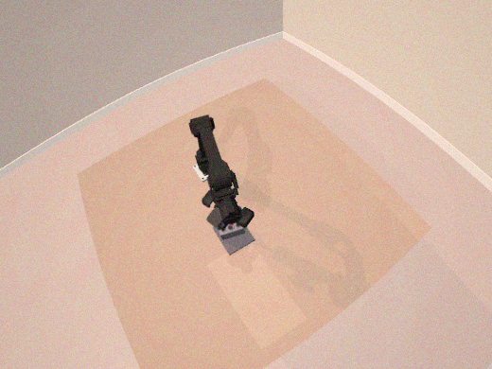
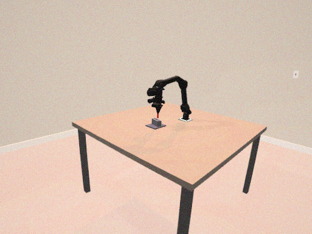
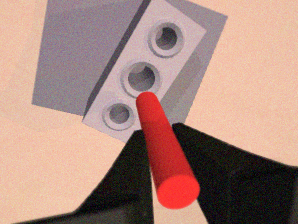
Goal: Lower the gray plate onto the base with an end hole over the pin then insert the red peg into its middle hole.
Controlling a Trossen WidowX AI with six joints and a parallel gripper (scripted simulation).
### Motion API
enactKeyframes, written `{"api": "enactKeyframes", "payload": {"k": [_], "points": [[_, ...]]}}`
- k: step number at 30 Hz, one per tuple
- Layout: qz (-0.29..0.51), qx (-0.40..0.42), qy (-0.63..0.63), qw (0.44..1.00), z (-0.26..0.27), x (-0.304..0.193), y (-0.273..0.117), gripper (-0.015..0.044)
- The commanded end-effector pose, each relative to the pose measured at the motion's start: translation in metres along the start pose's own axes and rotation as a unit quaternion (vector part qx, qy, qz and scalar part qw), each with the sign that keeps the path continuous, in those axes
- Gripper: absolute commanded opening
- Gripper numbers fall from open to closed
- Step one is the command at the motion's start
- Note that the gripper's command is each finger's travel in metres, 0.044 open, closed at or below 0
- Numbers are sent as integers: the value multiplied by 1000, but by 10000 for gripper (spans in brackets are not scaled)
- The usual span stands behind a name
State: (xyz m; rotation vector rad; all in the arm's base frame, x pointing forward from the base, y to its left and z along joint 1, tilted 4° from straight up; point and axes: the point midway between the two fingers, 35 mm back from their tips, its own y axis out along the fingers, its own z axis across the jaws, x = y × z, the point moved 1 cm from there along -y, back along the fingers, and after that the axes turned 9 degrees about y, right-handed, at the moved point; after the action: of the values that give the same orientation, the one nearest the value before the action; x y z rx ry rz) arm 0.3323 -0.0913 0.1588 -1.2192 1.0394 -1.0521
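Observation:
The gray plate [image 1: 239, 229] [image 3: 134, 51] shows three holes in a row and lies flat on the raised block of the darker base [image 1: 239, 246] [image 2: 149, 125] [image 3: 62, 60]. The pin cannot be made out in the holes. My gripper [image 2: 158, 112] [image 3: 158, 135] is shut on the red peg [image 2: 158, 116] [image 3: 167, 150] and holds it roughly upright above the plate. In the wrist view the peg's far end appears at the near rim of the middle hole, out of the hole. In the top view the arm hides most of the peg.
The arm's white mounting plate [image 1: 200, 173] [image 2: 189, 120] is on the wooden table [image 1: 156, 227] [image 2: 192, 150], behind the base. The arm arches over from there. A paler rectangle [image 1: 257, 303] shows on the table top in front of the base.

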Motion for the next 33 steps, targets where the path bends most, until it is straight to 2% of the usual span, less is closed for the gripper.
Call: {"api": "enactKeyframes", "payload": {"k": [1, 33], "points": [[3, -1, -1, 1000, 0, 9, 1, 0], [1, -1, 0, 1000, 0, 10, 5, 0]]}}
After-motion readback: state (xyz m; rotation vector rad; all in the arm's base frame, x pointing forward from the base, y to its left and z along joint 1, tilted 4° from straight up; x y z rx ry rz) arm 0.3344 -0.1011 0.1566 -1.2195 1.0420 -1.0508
